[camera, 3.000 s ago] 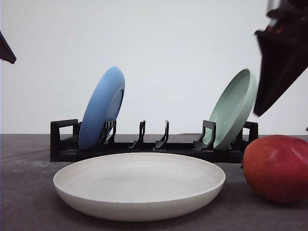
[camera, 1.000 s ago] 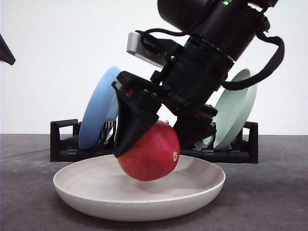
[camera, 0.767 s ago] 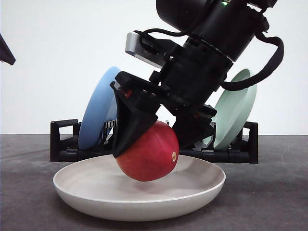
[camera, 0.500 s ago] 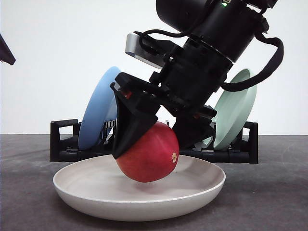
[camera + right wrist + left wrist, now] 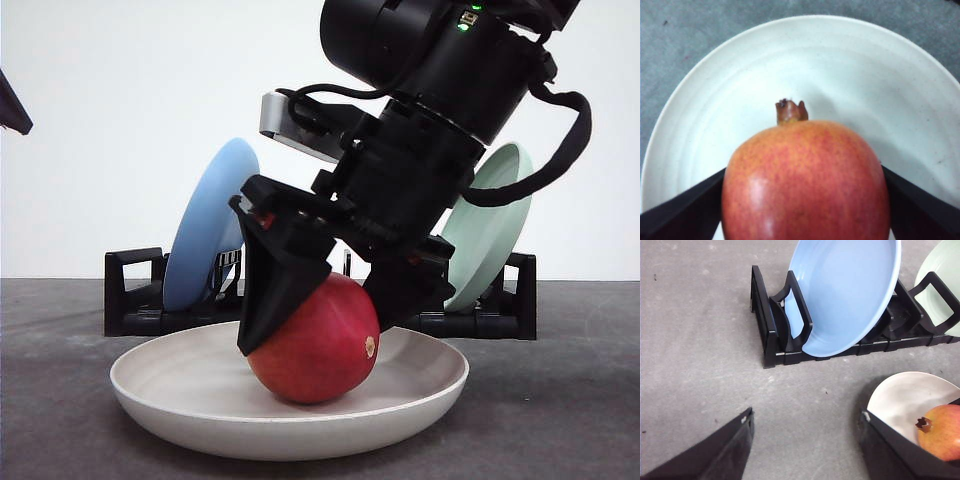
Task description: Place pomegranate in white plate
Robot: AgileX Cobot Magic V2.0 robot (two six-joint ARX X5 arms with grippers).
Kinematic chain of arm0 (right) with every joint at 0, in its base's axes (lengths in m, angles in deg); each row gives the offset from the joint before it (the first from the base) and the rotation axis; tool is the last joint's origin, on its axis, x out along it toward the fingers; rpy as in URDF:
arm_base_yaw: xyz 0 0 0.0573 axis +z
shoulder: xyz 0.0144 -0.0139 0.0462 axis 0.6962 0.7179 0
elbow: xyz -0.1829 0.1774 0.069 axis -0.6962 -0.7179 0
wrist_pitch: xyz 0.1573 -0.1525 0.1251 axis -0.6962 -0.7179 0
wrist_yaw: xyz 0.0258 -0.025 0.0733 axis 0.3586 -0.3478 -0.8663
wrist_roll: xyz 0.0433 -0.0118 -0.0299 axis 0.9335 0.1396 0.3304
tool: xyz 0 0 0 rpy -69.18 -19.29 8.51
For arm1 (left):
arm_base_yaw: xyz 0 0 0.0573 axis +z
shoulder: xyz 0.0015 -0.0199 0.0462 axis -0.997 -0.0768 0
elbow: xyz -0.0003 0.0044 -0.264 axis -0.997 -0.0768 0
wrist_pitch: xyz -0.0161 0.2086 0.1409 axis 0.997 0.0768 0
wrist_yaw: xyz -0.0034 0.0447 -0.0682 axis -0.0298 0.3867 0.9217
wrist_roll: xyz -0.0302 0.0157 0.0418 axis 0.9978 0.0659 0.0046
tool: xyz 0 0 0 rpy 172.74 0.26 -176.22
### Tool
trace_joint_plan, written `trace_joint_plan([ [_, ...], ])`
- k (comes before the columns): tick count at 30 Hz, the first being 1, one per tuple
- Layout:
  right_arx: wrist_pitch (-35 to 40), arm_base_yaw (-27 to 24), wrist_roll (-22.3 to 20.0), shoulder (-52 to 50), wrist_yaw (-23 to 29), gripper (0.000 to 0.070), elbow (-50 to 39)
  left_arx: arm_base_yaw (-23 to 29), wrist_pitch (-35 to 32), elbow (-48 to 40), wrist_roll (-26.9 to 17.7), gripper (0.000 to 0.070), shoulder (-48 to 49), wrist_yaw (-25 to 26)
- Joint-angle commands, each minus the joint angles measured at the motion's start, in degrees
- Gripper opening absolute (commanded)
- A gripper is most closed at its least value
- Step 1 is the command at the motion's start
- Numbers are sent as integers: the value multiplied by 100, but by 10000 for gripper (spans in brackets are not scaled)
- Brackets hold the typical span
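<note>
Front view: right gripper (image 5: 318, 322) clamps the pomegranate (image 5: 318, 345), which rests in the white plate (image 5: 150, 385), before a black rack (image 5: 130, 300). Left wrist view: left gripper (image 5: 805, 450) spread wide, holding nothing, beside the blue plate (image 5: 850, 290). Right wrist view: pomegranate (image 5: 805, 185) between dark fingers (image 5: 685, 210) over the plate (image 5: 865, 75).

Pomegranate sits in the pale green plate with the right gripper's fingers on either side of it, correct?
Not quite: the pomegranate sits in the white plate, as the front view shows. The pale green plate stands in the rack behind. The right gripper does have its fingers on either side of it.
</note>
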Motion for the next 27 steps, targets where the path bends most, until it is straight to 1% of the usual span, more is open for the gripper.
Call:
trace_joint_plan([
  [1, 21, 72, 17, 75, -13, 614, 74, -4, -76, 46, 26, 393, -31, 26],
  [3, 35, 68, 20, 20, -13, 632, 79, -4, -74, 46, 26, 394, -31, 26],
  [12, 37, 50, -11, -669, 28, 629, 85, -4, -76, 46, 26, 394, -31, 26],
  [15, 111, 50, -203, -1007, 161, 601, 14, -4, -70, 46, 28, 394, -31, 26],
  [18, 444, -44, -264, -1419, 256, 522, -320, -4, -72, 46, 28, 394, -31, 26],
  [19, 564, -99, -262, -1566, 252, 518, -459, -4, -72, 46, 26, 394, -31, 26],
  [23, 834, -341, -77, -2253, 250, 518, -1014, -4, -72, 46, 26, 394, -31, 26],
  [27, 845, -717, 197, -2983, 234, 518, -1493, -4, -72, 46, 26, 394, -31, 27],
])
